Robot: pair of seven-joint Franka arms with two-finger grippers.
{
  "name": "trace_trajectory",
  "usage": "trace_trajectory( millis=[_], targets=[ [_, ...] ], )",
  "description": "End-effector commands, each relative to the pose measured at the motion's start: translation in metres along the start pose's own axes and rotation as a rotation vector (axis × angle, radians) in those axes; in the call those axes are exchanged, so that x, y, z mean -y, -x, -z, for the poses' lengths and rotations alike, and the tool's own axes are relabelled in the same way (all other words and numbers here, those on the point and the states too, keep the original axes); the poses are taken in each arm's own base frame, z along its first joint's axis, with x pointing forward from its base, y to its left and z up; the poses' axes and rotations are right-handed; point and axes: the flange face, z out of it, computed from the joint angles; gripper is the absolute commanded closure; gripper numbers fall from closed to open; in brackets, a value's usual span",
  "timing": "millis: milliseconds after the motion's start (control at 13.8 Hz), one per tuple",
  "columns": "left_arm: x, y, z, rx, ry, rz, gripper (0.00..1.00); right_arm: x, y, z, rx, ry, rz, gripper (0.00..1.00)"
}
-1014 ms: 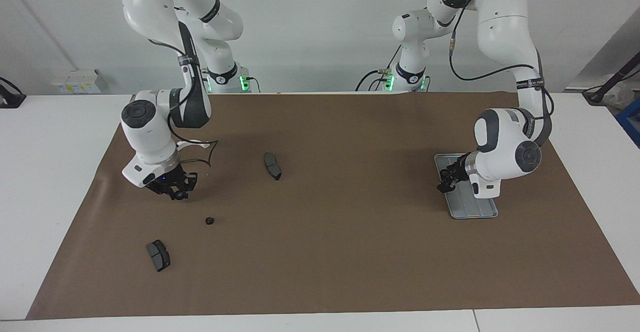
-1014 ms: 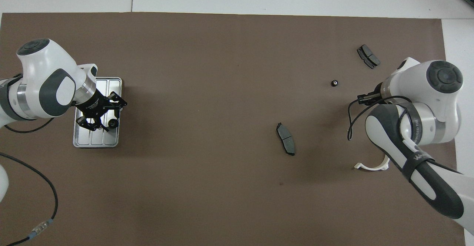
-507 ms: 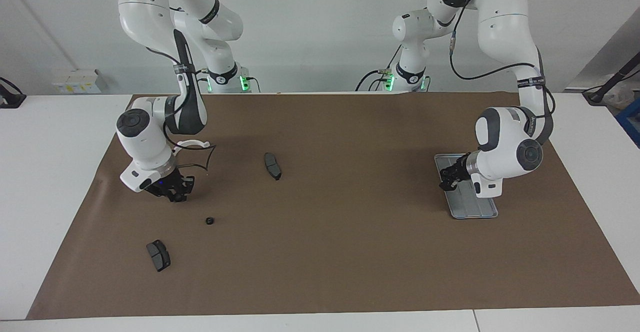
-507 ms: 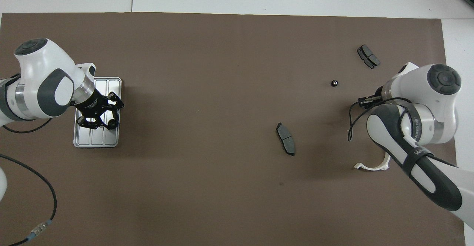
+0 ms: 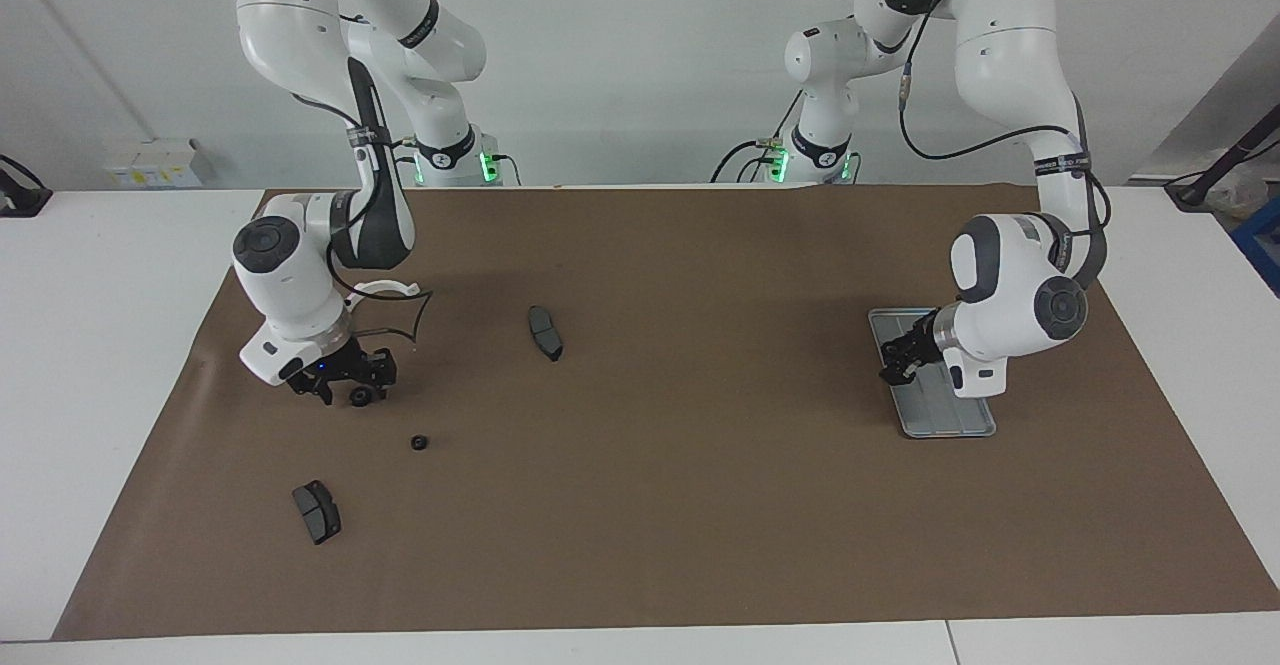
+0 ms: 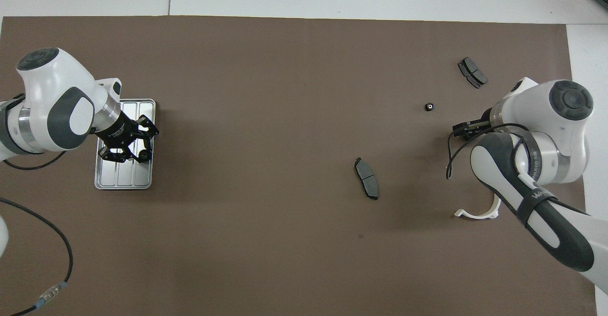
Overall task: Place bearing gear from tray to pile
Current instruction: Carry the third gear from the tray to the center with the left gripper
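The silver tray (image 5: pixel 945 417) (image 6: pixel 121 180) lies at the left arm's end of the mat. My left gripper (image 5: pixel 893 369) (image 6: pixel 138 156) reaches down into it, its fingertips closed around a small black bearing gear (image 6: pixel 142 155). At the right arm's end, my right gripper (image 5: pixel 343 382) hangs just above the mat with its jaws spread. A second black gear (image 5: pixel 358 398) lies free on the mat under it, among the pile. The overhead view hides this gear and most of the right gripper under the arm.
The pile is a loose scatter: a white half-ring bracket (image 5: pixel 388 289) (image 6: pixel 477 213), two dark brake pads (image 5: pixel 545 332) (image 5: pixel 317 511) and another small gear (image 5: pixel 420 441) (image 6: pixel 429 107). Brown mat (image 5: pixel 700 505) covers the table.
My right gripper has opened and left its gear on the mat. The left gripper's fingers have closed in on the gear in the tray.
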Motion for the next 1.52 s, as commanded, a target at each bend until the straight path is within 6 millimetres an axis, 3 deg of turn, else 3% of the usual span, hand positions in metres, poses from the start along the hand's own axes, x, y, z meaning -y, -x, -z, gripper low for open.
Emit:
trace_trajectory(
  millis=[0, 217, 362, 435, 942, 1231, 1449],
  targets=[
    [-0.005, -0.005, 0.030, -0.034, 0.033, 0.010, 0.76, 0.004, -0.005, 0.026, -0.037, -0.007, -0.010, 0.00],
    [-0.012, -0.004, 0.070, -0.069, 0.077, 0.002, 0.76, 0.018, -0.018, 0.058, -0.037, -0.007, -0.033, 0.00],
    [-0.024, 0.009, 0.075, -0.079, 0.087, -0.025, 0.76, 0.026, -0.026, 0.073, -0.037, -0.010, -0.055, 0.00],
    [-0.041, 0.027, 0.075, -0.093, 0.089, -0.062, 0.76, 0.033, -0.030, 0.079, -0.035, -0.010, -0.060, 0.00],
    [-0.135, 0.156, 0.056, -0.168, 0.102, -0.279, 0.76, 0.061, -0.049, 0.142, -0.026, 0.004, -0.143, 0.00],
    [-0.185, 0.223, 0.026, -0.214, 0.167, -0.293, 0.76, 0.069, -0.044, 0.185, -0.038, 0.013, -0.213, 0.00],
    [-0.212, 0.253, -0.006, -0.249, 0.195, -0.282, 0.76, 0.070, -0.035, 0.205, -0.034, 0.018, -0.217, 0.00]
  ],
)
